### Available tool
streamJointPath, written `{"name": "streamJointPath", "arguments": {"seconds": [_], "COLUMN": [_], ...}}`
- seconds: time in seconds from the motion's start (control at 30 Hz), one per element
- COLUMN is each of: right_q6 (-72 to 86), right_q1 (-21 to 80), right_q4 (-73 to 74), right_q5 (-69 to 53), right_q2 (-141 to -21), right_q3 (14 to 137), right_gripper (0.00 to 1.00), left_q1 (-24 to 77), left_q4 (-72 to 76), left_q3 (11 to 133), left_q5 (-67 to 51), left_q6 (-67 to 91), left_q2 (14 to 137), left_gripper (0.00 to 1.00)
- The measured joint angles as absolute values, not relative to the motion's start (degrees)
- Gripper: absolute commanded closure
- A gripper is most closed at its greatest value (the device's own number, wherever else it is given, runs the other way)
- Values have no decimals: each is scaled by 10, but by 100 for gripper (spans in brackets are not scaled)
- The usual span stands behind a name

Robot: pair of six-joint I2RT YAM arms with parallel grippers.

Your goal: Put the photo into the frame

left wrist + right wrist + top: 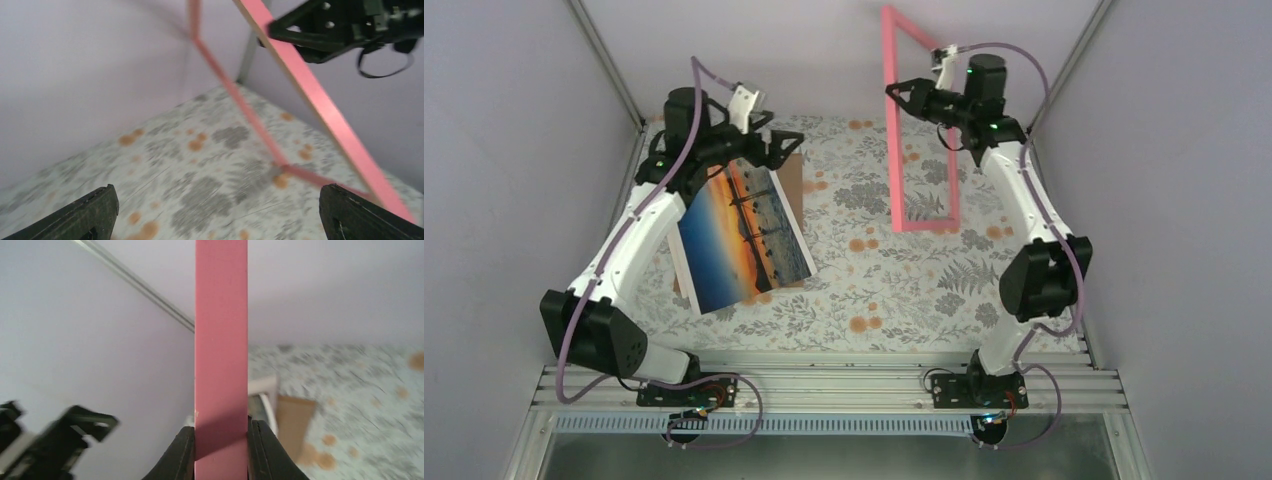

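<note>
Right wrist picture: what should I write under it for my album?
The right gripper clamps the pink frame, with the flowery table behind.

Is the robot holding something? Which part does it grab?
The right gripper pinches the pink frame by one side bar, with the frame upright. The left gripper is open, holding nothing.

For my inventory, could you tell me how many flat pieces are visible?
3: photo lying at left, board under it, frame held upright at right. Others could hide underneath.
</note>
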State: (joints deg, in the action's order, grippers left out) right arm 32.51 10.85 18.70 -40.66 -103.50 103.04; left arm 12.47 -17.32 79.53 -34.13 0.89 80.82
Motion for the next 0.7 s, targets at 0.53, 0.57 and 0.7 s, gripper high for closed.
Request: {"name": "streamJointPath", "arguments": {"seconds": [0.53,0.57,0.7], "right_q6": [812,850,964], "right_q1": [66,65,55], "right_q4": [-361,-397,-500], "right_q5": [-618,-618,-618], "right_q2": [-992,-992,-992], "right_q3": [876,862,822], "right_gripper": [97,97,97], "left_q1": [249,250,254], "left_q4": [-79,-70,-51], "left_q3": [856,851,827], "left_q5": [-487,-495,-520], "left_q6": [51,48,41], "left_q2": [895,894,893], "left_gripper": [0,0,0]}}
